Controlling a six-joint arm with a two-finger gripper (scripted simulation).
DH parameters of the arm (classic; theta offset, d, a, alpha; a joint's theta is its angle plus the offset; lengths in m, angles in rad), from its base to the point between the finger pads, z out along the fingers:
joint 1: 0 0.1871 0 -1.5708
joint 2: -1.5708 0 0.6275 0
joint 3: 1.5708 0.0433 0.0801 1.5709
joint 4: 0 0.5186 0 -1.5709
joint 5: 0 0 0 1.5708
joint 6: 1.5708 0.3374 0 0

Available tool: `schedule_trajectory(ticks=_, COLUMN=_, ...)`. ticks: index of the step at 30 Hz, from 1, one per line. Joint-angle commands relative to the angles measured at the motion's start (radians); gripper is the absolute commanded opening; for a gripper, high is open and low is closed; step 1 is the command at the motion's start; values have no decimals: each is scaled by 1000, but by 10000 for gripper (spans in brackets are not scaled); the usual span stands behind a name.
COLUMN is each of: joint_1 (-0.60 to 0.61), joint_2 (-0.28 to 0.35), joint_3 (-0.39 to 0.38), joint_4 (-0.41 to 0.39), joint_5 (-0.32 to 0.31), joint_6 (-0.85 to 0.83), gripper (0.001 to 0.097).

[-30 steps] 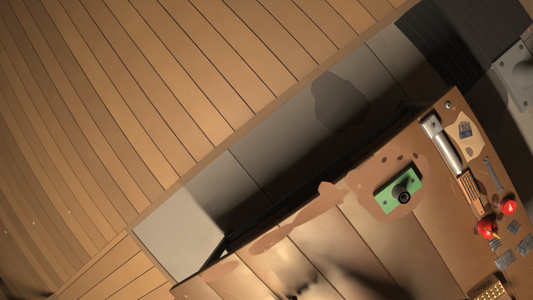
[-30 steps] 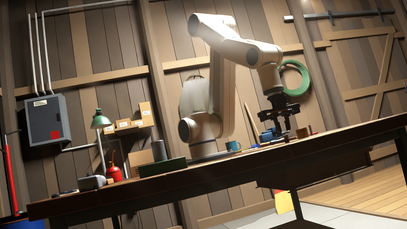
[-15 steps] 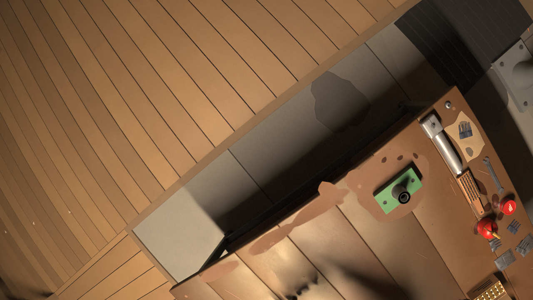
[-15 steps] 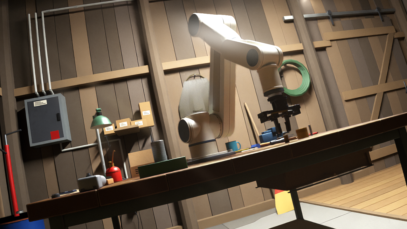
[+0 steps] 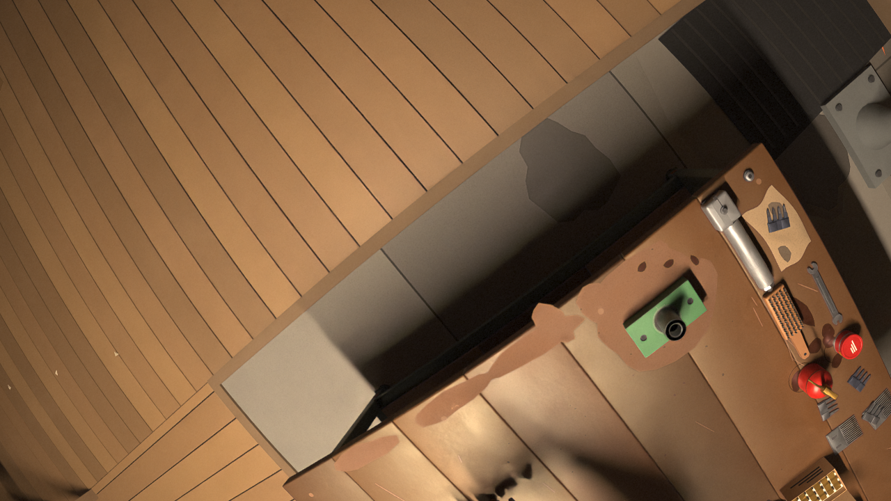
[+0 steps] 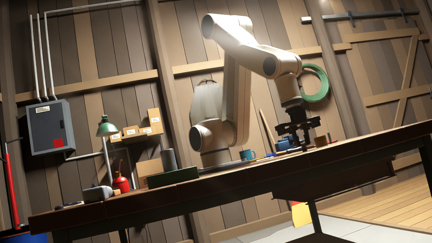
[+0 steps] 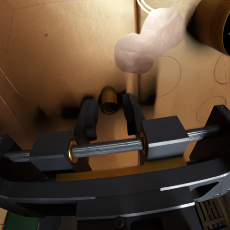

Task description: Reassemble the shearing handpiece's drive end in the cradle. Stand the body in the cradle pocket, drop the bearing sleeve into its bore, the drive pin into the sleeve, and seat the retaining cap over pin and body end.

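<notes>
The grey handpiece body (image 5: 670,323) stands upright in the pocket of the green cradle (image 5: 664,318), its dark bore facing up. Far from it along the bench, a small brass bearing sleeve (image 7: 109,100) stands upright on the wood. My gripper (image 7: 109,112) is low over the sleeve with a finger on either side of it, open and holding nothing. A brown round retaining cap (image 7: 215,24) sits on the bench just beyond, also seen from the second side camera (image 6: 320,140). I cannot see the drive pin.
The bench's front edge (image 6: 272,169) runs close to the gripper. A pale stain (image 7: 148,45) marks the wood by the cap. A blue vice (image 6: 284,144), a mug (image 6: 247,154), a red oil can (image 5: 815,380), a wire brush (image 5: 786,311) and a silver handpiece (image 5: 738,240) lie further off.
</notes>
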Motion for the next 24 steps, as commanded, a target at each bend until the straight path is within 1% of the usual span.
schedule_trajectory(ticks=1, joint_1=0, joint_2=1, joint_3=0, joint_4=0, joint_5=-2, joint_6=0, gripper=395)
schedule_trajectory(ticks=11, joint_1=0, joint_2=13, joint_3=5, joint_4=0, joint_5=-20, joint_6=0, gripper=395)
schedule_trajectory(ticks=24, joint_1=0, joint_2=15, joint_3=6, joint_4=0, joint_5=-22, joint_6=0, gripper=395)
